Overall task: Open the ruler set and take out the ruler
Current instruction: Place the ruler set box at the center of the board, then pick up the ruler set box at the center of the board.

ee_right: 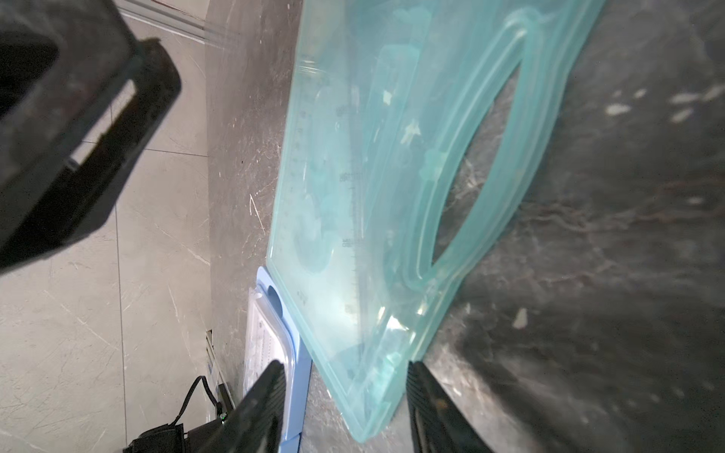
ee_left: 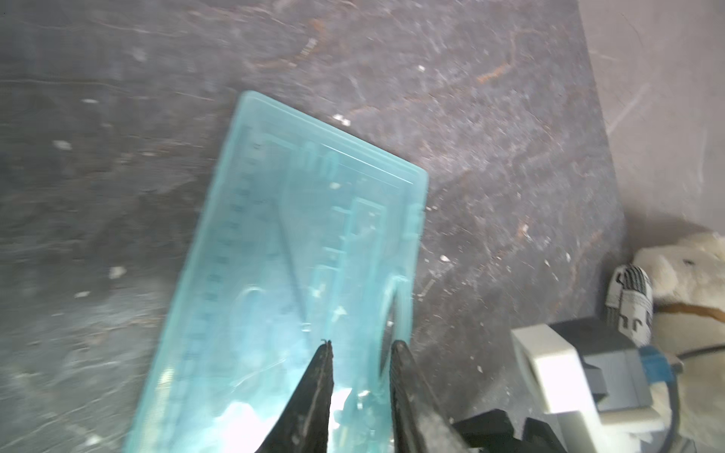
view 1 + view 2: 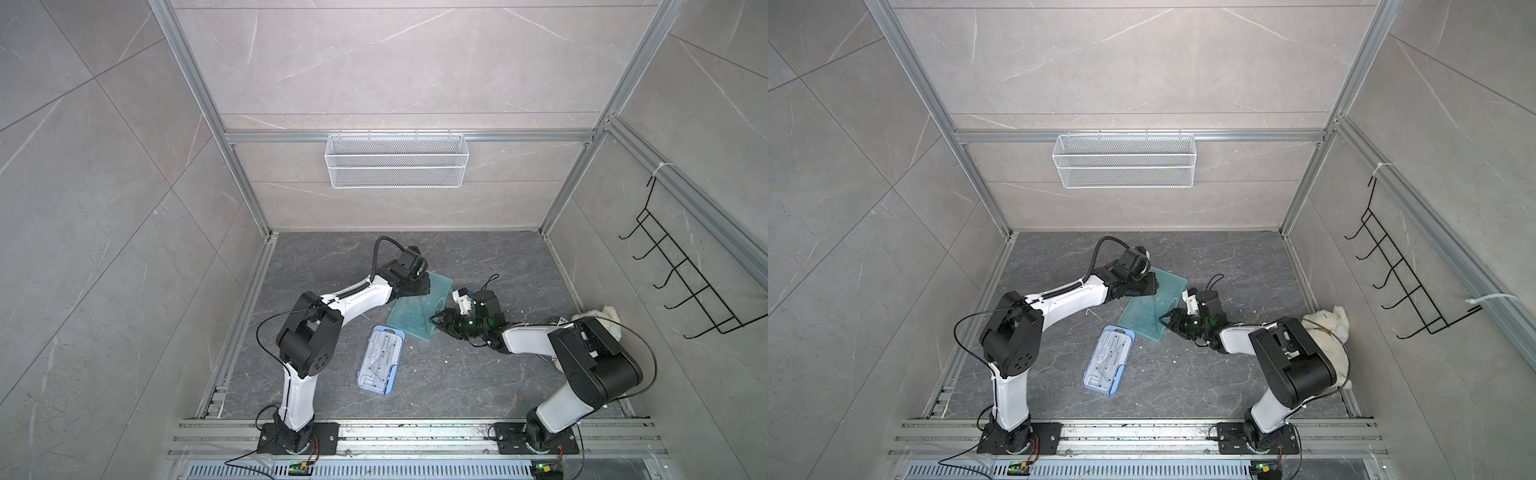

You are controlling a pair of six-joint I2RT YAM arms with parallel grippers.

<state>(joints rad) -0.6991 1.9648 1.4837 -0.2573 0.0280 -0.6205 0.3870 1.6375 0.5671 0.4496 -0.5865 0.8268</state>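
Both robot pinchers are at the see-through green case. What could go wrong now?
The right gripper is open around just a corner of the green case, so the case may slip out when it closes. The left gripper is open over the far end, so nothing seems to pin the case and it could slide. The blue case lies close and might get bumped.

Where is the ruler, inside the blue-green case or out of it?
Inside. Marks of the ruler show through the clear blue-green case in both wrist views.
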